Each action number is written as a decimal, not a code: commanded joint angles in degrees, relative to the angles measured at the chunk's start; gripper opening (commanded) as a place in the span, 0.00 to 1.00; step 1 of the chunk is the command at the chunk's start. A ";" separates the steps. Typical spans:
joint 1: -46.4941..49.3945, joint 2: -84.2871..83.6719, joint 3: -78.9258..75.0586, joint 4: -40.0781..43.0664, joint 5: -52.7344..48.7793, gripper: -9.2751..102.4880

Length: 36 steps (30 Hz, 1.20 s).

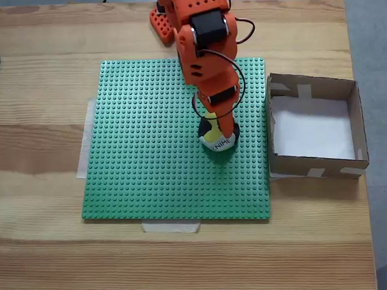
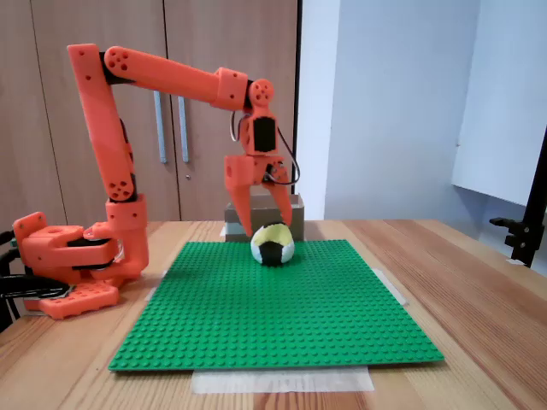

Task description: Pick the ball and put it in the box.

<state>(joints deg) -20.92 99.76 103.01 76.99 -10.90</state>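
In the side-on fixed view the orange gripper (image 2: 267, 224) hangs point-down just above the middle of the frame, its 2 fingers spread apart in an inverted V. The ball (image 2: 273, 243) sits between the fingertips, the left finger coming down beside its upper left and the right finger (image 2: 283, 211) reaching its upper right. The jaws are moderately open, about as wide as the ball itself; whether the tips actually press on it cannot be told from either picture.

In the top-down fixed view the gripper (image 1: 220, 132) lies just right of centre, and its finger covers only part of the ball (image 1: 216, 139). Most of it shows: a yellow patch, a black patch, and a white patch with black lettering at the lower right.

The ball rests on the green studded baseplate (image 1: 143, 153); in the top-down view that spot is in the right half of the plate, roughly midway between its upper and lower edges. In the side-on view the ball sits towards the far edge of the plate (image 2: 282, 316), a little left of frame centre.

The box (image 1: 358, 123) stands at the right of the top-down frame, just beside the plate's right edge, its white bottom bare. In the side-on view most of its near side shows behind the gripper.
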 commanded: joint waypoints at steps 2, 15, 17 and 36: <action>-0.53 -0.44 -2.55 -0.97 1.05 0.43; -0.70 -1.85 -0.53 -4.57 2.90 0.43; -0.62 -1.85 0.44 -5.36 2.90 0.43; 0.00 -1.85 2.64 -7.21 3.08 0.42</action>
<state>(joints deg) -21.62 97.65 106.00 70.40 -8.26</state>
